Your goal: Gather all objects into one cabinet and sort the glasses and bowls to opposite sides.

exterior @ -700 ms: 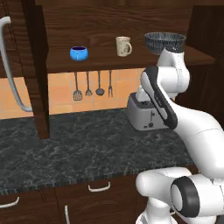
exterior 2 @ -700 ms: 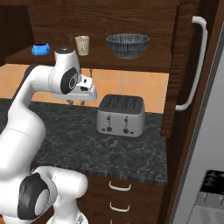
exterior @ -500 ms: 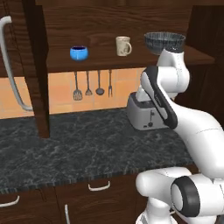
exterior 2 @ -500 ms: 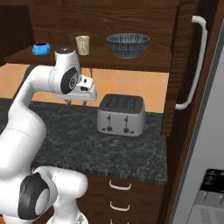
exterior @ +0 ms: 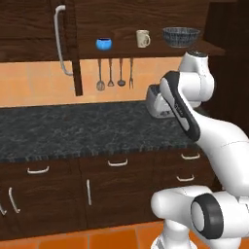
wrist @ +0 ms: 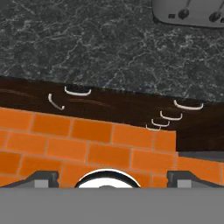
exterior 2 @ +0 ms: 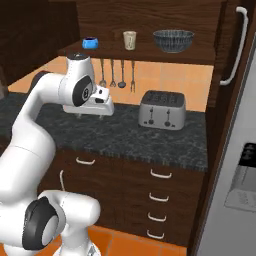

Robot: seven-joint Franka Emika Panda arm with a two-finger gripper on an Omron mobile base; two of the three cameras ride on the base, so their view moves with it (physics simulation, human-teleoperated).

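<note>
Tool (exterior 2: 95,114) first: your tool hangs wide open over the floor just in front of the black counter (exterior 2: 125,135), pointing down, and it holds nothing.

Next, past it on the counter, stands the silver toaster (exterior 2: 162,110). If you swing the arm up fast, the elbow could bump the toaster.

Above that is the open shelf. The blue bowl (exterior 2: 90,43), the cream mug (exterior 2: 129,40) and the dark grey bowl (exterior 2: 173,40) sit there in a row, well apart from each other. They stand near the shelf's front edge, I think. A push from the open tool could knock one off, and it would fall on the counter.

The cabinet door with the long silver handle (exterior: 61,41) hangs open at the left. Your arm could hit it if you reach across.
</note>
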